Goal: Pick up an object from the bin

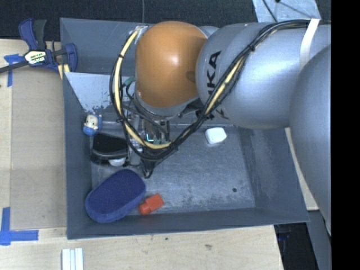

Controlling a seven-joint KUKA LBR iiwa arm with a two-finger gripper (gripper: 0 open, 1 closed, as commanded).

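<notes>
Black and glossy with a white patch, a low rounded thing [109, 146] lies at 9 o'clock in the bin [225, 179], just beside the claw [147, 163], which hangs low there, likely to take it. Whether the claw is open cannot be told. A blue oval pad [115, 194] sits at 7 o'clock.

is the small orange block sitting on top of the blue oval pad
No, the small orange block lies on the bin floor beside the blue oval pad.
</notes>
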